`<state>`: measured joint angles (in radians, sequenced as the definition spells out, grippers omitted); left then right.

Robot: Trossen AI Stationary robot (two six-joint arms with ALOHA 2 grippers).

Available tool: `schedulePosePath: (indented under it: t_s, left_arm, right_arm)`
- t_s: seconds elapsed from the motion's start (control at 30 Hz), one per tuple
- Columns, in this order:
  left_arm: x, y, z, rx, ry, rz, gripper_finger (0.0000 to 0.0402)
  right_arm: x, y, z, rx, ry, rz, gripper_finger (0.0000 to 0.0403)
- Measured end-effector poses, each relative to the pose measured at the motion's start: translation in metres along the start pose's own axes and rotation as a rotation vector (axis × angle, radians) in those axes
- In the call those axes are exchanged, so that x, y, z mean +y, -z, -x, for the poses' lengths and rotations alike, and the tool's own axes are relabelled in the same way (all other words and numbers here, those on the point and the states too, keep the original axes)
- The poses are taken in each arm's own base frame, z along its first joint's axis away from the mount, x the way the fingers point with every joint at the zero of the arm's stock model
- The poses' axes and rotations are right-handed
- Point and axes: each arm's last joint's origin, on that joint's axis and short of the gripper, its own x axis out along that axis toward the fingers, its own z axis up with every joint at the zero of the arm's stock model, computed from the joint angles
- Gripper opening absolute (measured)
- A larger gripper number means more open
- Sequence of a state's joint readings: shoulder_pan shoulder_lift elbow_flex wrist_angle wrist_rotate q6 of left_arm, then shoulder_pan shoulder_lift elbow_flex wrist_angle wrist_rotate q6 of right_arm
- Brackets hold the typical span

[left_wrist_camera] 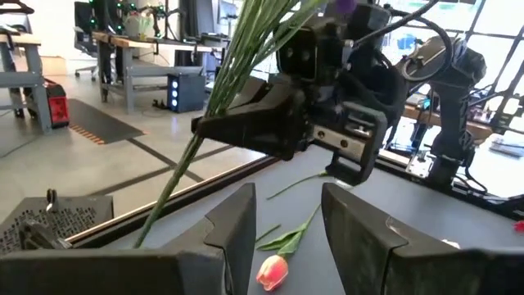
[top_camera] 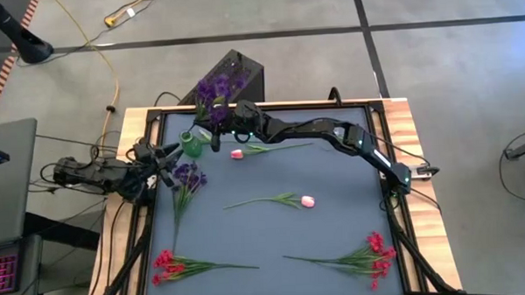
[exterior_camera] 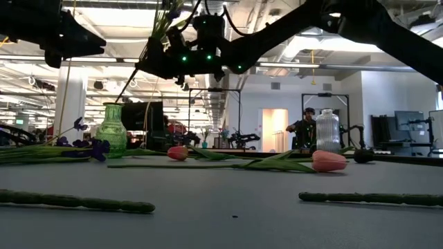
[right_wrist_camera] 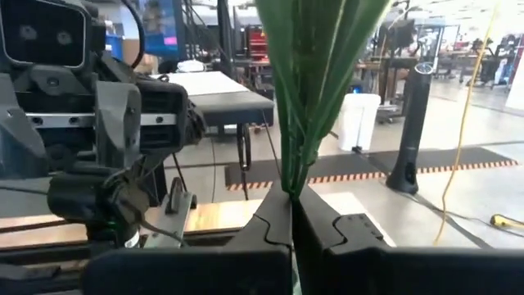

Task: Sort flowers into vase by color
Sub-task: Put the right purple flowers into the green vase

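My right gripper (right_wrist_camera: 291, 221) reaches to the table's far left and is shut on a purple flower bunch (top_camera: 215, 88), beside the green glass vase (top_camera: 190, 145). The vase stands upright on its base on the mat (exterior_camera: 111, 131). My left gripper (left_wrist_camera: 286, 233) stands open at the left edge, near the vase, with nothing between its fingers. Another purple flower (top_camera: 188, 175) lies flat by the vase. Two pink tulips (top_camera: 237, 153) (top_camera: 306, 200) lie mid-table. Red sprays (top_camera: 166, 266) (top_camera: 376, 253) lie along the near edge. My right gripper pinches the bunch's green stems (right_wrist_camera: 299, 164) between its two fingers. The fingers come level from the table's right and lie across the stems. The bunch is lifted clear and slants, with its blooms up over the far edge and its stem ends (exterior_camera: 128, 86) down above the vase.
A black box (top_camera: 238, 69) stands just beyond the far edge, under the held blooms. Raised rails (top_camera: 380, 135) run along the mat's sides. Bare mat (top_camera: 333, 171) lies in the middle between the tulips and the red sprays. A person (exterior_camera: 304, 128) shows far off in the room.
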<state>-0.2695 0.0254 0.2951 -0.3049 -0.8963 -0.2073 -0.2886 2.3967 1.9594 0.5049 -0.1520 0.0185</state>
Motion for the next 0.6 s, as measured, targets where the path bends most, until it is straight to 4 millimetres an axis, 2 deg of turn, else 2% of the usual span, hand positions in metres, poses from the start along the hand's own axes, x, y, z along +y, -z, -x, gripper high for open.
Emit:
schedulePosePath:
  t_s: [0.17, 0.6]
  left_arm:
    - [0.0, 0.0, 0.0, 0.0, 0.0, -0.001, 0.0128]
    - [0.0, 0.0, 0.0, 0.003, -0.001, -0.007, 0.0128]
  right_arm:
    - [0.0, 0.01, -0.001, 0.03, 0.002, -0.003, 0.0021]
    - [0.004, 0.016, -0.001, 0.097, -0.007, 0.008, 0.0042]
